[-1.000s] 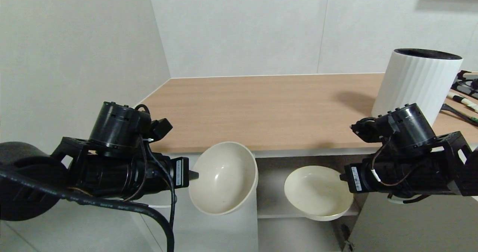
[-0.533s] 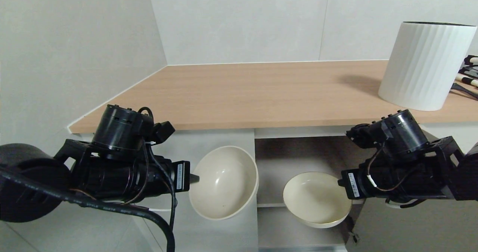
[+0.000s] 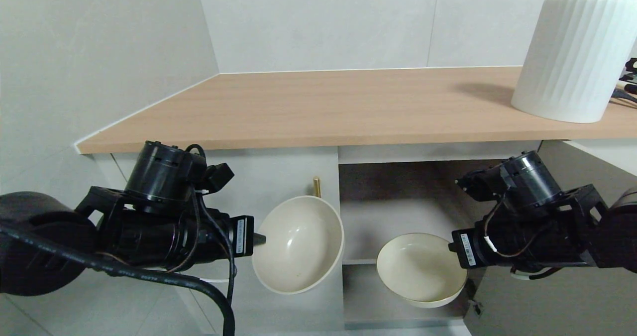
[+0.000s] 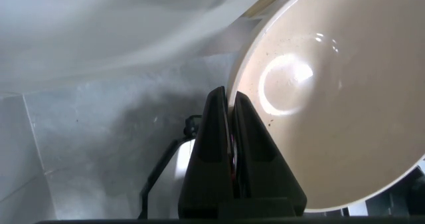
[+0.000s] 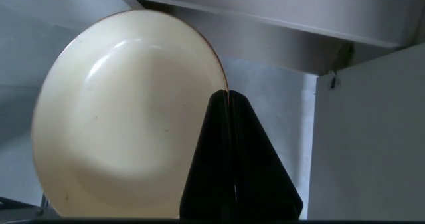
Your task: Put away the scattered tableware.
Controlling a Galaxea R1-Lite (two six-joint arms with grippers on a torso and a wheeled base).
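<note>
My left gripper [image 3: 259, 237] is shut on the rim of a large cream bowl [image 3: 298, 244], held tilted in front of the closed cabinet door; the left wrist view shows its fingers [image 4: 229, 127] pinching that bowl's [image 4: 332, 98] edge. My right gripper [image 3: 452, 249] is shut on the rim of a smaller cream bowl [image 3: 420, 269], held before the open cabinet [image 3: 398, 201] below the countertop. In the right wrist view the fingers [image 5: 228, 131] clamp this bowl's [image 5: 126, 111] rim.
A wooden countertop [image 3: 348, 107] runs above the cabinet, with a tall white ribbed container [image 3: 577, 57] at its right end. The closed door has a gold handle [image 3: 316, 185]. A shelf [image 3: 363, 262] crosses the open cabinet. An open door panel [image 3: 597, 152] stands at the right.
The head camera has dropped, so the countertop rose in the picture and more of the open cabinet and the gold handle came into sight. Both grippers keep their bowls in about the same places.
</note>
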